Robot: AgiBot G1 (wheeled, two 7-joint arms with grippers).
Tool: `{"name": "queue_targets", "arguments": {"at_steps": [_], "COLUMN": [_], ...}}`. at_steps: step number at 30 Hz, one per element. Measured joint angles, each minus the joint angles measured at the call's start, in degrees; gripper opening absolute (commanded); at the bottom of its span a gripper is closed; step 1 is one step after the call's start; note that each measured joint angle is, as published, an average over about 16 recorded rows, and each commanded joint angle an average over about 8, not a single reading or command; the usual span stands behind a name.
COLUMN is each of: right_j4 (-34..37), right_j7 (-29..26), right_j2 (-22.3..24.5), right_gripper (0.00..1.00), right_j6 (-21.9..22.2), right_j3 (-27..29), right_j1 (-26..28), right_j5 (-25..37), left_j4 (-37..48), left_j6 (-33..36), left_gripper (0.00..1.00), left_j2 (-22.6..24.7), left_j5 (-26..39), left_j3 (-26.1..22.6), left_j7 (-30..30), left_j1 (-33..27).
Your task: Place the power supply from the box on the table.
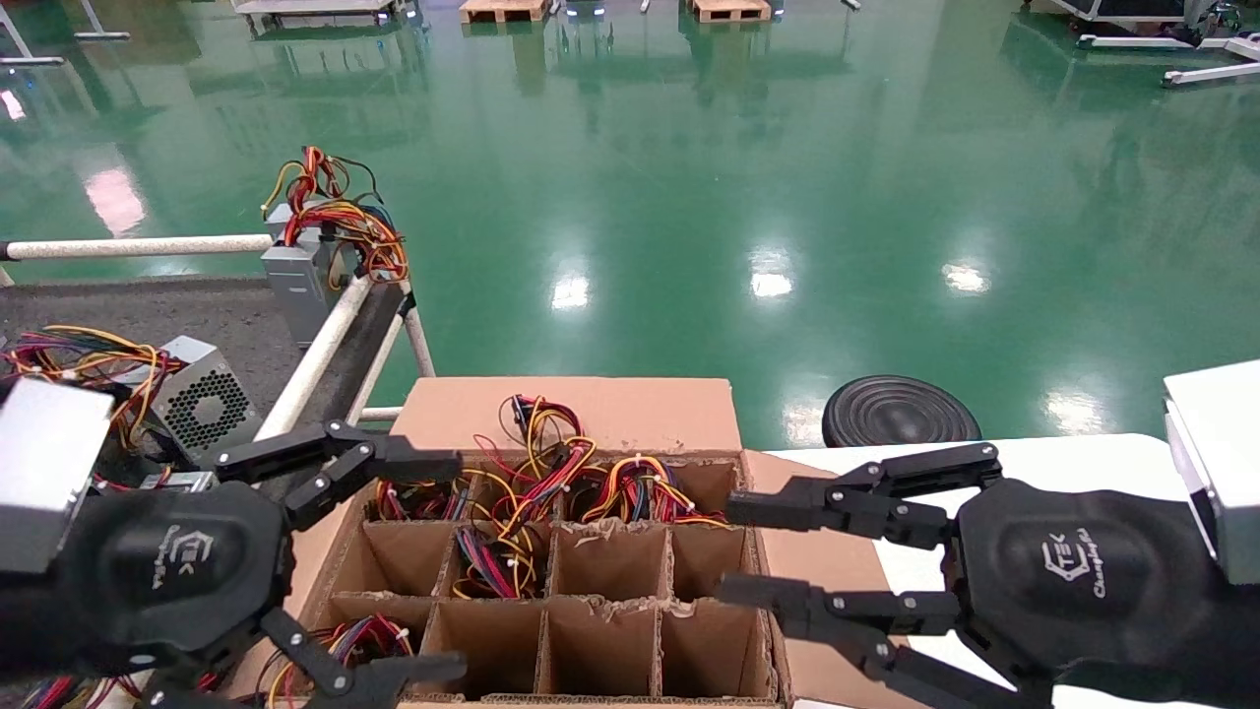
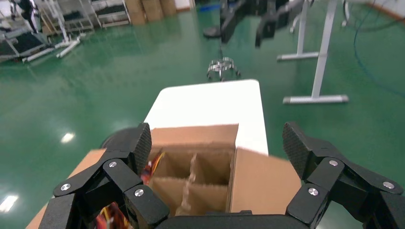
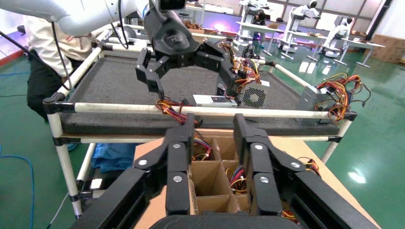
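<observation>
Head view is showing both grippers hovering empty over the box (image 1: 591,414), with no unit in transit.

Starting at nine o'clock, the table (image 1: 148,315) is already carrying units: a vented grey case (image 1: 202,394) near the left edge and a power supply (image 1: 300,271) standing at the far corner by the white rail (image 1: 315,359), its wire bundle (image 1: 340,212) looping above it. By that evidence some deliveries are done.

The left gripper (image 1: 433,566) is holding its fingers wide apart above the box's left-hand cells, gripping nothing. In the left wrist view the left gripper (image 2: 217,157) is likewise spread, with cardboard dividers showing between the pads.

At centre, wires (image 1: 551,473) are filling the far row of cells and one middle cell, so units are judged to be waiting for removal. Several near cells are appearing bare.

At three o'clock, the right gripper (image 1: 733,551) is hanging with fingers apart over the box's right wall, holding nothing. Behind it a white tabletop (image 1: 1063,458) is lying clear of the work.

The metal cases inside the cells are hidden beneath their wires, so the remaining count cannot be confirmed. The nearest row is partly cut off by the frame edge and the left gripper.
</observation>
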State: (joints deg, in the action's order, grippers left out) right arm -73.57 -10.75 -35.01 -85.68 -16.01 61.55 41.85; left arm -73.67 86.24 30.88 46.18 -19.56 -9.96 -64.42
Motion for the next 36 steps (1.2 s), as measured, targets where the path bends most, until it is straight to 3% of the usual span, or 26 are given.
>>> {"name": "queue_targets", "arguments": {"at_steps": [11,21,36], "right_j4": [0.0,0.0,0.0], "right_j7": [0.0,0.0,0.0], "right_j2": [0.0,0.0,0.0], "right_gripper": [0.0,0.0,0.0], "right_j6": [0.0,0.0,0.0], "right_j3": [0.0,0.0,0.0], "right_j1": [0.0,0.0,0.0], "right_j5": [0.0,0.0,0.0], "left_j4": [1.02,5.91,15.39], "left_j6": [0.82,1.57,1.4], "left_gripper": [1.0,1.0,1.0], "left_j2": [-2.63,-2.0,0.44], "left_j5": [7.2,12.95,17.07], "left_j3": [-8.44,-15.64,-20.56], "left_j7": [1.72,2.78,4.14], "left_j1": [-5.34,-9.96,-13.88]}}
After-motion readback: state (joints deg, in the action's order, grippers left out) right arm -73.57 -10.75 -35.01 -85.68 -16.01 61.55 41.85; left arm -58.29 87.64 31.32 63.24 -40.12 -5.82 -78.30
